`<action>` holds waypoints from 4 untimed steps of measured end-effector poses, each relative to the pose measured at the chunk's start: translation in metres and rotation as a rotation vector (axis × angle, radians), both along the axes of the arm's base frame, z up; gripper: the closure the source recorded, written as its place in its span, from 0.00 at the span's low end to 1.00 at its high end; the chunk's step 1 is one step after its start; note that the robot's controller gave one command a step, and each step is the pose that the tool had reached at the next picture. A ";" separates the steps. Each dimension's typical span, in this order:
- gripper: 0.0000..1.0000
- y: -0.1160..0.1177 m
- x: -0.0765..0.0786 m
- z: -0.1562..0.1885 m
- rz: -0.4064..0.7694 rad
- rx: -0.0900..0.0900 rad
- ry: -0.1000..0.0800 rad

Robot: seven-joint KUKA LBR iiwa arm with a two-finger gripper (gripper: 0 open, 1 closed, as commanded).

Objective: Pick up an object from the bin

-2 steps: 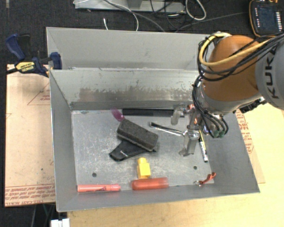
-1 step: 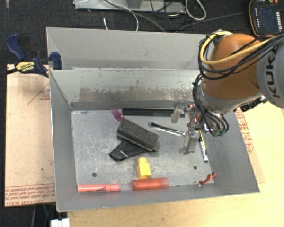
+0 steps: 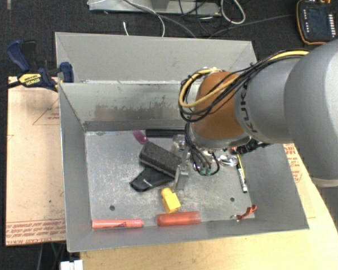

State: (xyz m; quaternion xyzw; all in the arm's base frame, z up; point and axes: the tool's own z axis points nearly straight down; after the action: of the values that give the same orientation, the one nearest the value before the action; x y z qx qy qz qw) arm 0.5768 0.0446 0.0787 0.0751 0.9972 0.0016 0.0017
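My gripper (image 3: 181, 173) hangs low in the middle of the bin, under the orange cover. It is at the right end of a dark grey block (image 3: 158, 157) that lies at a slant. A black flat piece (image 3: 145, 180) sticks out from under that block toward the lower left. Just below the gripper lies a small yellow block (image 3: 170, 200). Whether the gripper touches the grey block I cannot tell.
A red-orange cylinder (image 3: 178, 219) and a pink marker (image 3: 117, 224) lie along the front wall. At the back wall are a magenta piece (image 3: 139, 135) and a black pen (image 3: 164, 132). A thin marker (image 3: 242, 179) and a small red clip (image 3: 248, 211) lie on the right.
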 end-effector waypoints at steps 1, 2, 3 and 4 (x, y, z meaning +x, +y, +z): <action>0.00 0.029 -0.017 -0.008 0.083 -0.003 -0.012; 0.00 0.042 -0.030 -0.008 -0.114 0.000 -0.003; 0.00 0.078 0.003 -0.008 -0.070 0.000 -0.013; 1.00 0.048 -0.022 -0.009 -0.108 -0.002 -0.001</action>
State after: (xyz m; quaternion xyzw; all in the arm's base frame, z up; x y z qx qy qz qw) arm 0.5543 0.0928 0.0699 0.1286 0.9917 0.0005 0.0026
